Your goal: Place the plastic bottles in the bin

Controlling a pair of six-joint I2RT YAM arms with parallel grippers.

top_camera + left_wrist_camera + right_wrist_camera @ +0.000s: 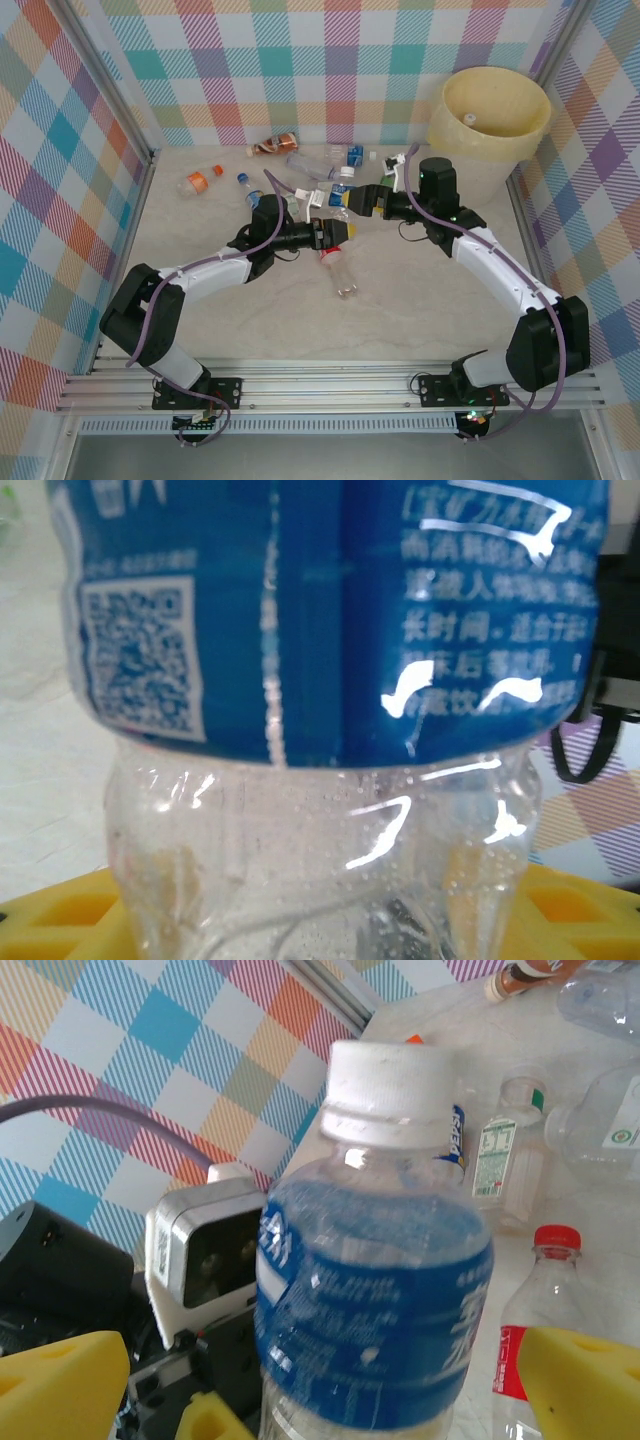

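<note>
Blue-labelled bottle (pixel 330 610) bears QR code (pixel 140 655).

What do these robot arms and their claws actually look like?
The left arm and right arm match: chunky black joints linked by white shells, with a lilac cable running loosely along each. The left gripper and right gripper are black, each ending in two blocky yellow fingers. A white boxy camera sits at the wrist.
</note>
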